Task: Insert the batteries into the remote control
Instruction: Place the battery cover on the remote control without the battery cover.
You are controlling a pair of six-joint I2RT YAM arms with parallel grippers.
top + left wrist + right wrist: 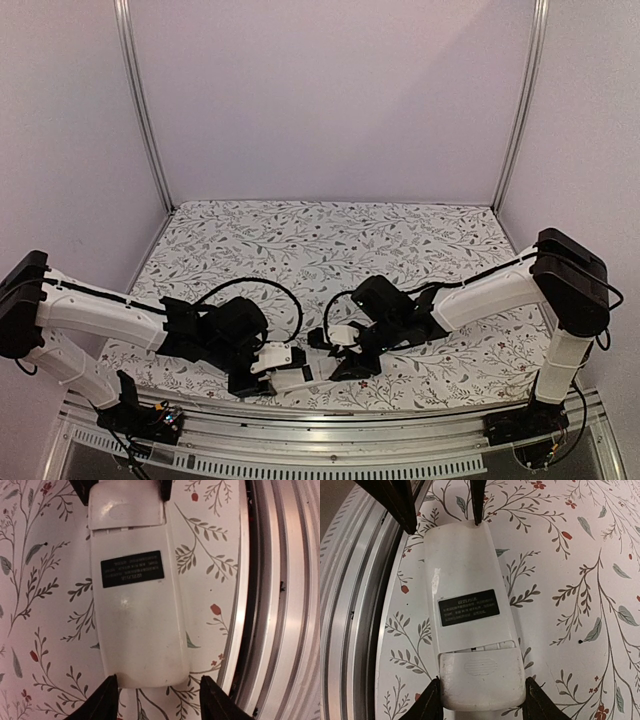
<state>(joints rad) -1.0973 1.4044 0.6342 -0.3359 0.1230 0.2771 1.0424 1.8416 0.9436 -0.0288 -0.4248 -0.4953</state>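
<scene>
The remote control (137,605) lies back up on the flowered cloth, close to the table's near edge, with its black label showing; it also shows in the right wrist view (470,630) and the top view (303,378). Its battery cover (482,672) sits slightly slid, with a thin gap at its seam. My left gripper (157,682) is open and straddles the end away from the cover, its right finger clear of the body. My right gripper (482,687) is shut on the cover end, fingers (427,702) pressed to both sides. No batteries are in view.
The aluminium rail (280,605) of the table's near edge runs right beside the remote, also in the right wrist view (350,610). The flowered cloth (330,240) stretches to the back wall. Both arms meet low at the front centre.
</scene>
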